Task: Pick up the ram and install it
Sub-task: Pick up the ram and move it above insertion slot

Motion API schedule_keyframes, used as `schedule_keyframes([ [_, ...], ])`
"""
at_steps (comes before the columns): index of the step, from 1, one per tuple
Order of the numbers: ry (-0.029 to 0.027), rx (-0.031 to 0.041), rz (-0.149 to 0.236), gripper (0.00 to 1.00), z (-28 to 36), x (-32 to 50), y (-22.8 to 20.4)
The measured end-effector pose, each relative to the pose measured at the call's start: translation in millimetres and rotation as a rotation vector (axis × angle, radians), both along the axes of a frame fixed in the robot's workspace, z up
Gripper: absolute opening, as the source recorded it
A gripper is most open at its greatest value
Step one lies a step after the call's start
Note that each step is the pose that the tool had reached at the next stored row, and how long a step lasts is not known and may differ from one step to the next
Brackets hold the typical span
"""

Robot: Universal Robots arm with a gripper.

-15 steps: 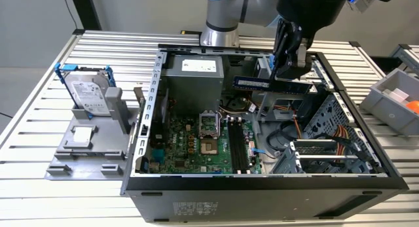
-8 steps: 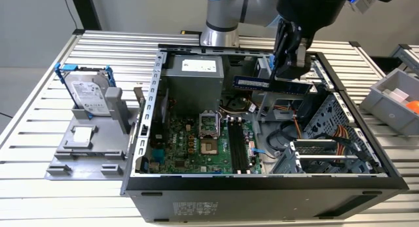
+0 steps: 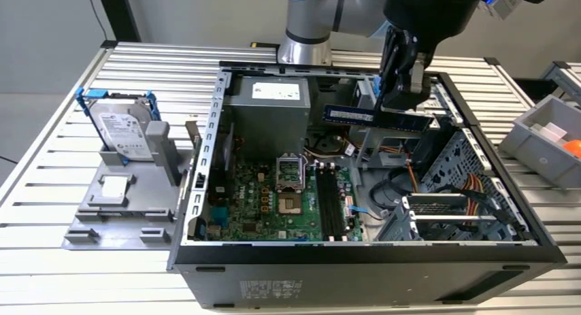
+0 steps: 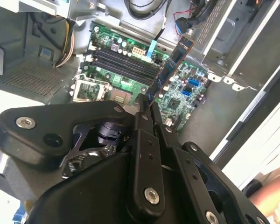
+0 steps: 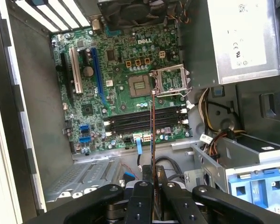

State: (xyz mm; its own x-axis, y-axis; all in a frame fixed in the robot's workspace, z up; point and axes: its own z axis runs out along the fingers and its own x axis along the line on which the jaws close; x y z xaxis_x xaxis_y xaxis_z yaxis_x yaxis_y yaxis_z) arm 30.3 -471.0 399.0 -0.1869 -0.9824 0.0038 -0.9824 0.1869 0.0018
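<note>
In the exterior view, you have the ram (image 3: 363, 115) lifted and in the gripper (image 3: 402, 105). The fingers are clamped on the blue stick partway along its length. It hangs level, well above the memory slots (image 3: 328, 205), and sits off from them toward the end of the case (image 3: 363, 257) nearest the arm's base. The stick runs crosswise to the slots, not along them. The hard drive (image 3: 122, 128) stands outside the case, well apart from the slots.

In the second wrist view, you look past the gripper (image 4: 147, 108) and along the ram (image 4: 173, 63). Its bottom edge is free and touches nothing. The memory slots (image 4: 126, 63) on the motherboard (image 4: 186, 95) lie beyond it. They look empty, and the stick crosses their line at an angle.

In the first wrist view, the ram (image 5: 152, 135) shows edge-on as a thin line rising out of the closed fingers (image 5: 142, 196). It cuts straight across the memory slots (image 5: 144, 121), and its far end points toward the processor socket (image 5: 140, 86) just beyond the slots.

Taken together, the pick-up half looks done: your grip seems firm and the stick is clear of everything. The install half has not begun, since the ram is neither lined up with a slot nor touching one, and no slot holds a stick.
</note>
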Motion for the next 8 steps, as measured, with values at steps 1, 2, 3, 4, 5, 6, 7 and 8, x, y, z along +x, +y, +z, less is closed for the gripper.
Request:
schedule_keyframes([
  [1,0.0,0.0,-0.001,0.0,0.0,0.0,0.0],
  [2,0.0,0.0,-0.003,0.0,0.0,0.0,0.0],
  [3,0.0,0.0,-0.006,0.0,0.0,0.0,0.0],
  [4,0.0,0.0,-0.01,0.0,0.0,0.0,0.0],
  [5,0.0,0.0001,-0.014,0.0,0.0,0.0,0.0],
  [6,0.0,0.0,-0.019,0.0,0.0,0.0,0.0],
  [7,0.0,0.0001,-0.024,0.0,0.0,0.0,0.0],
  [8,0.0,0.0,-0.03,0.0,0.0,0.0,0.0],
])
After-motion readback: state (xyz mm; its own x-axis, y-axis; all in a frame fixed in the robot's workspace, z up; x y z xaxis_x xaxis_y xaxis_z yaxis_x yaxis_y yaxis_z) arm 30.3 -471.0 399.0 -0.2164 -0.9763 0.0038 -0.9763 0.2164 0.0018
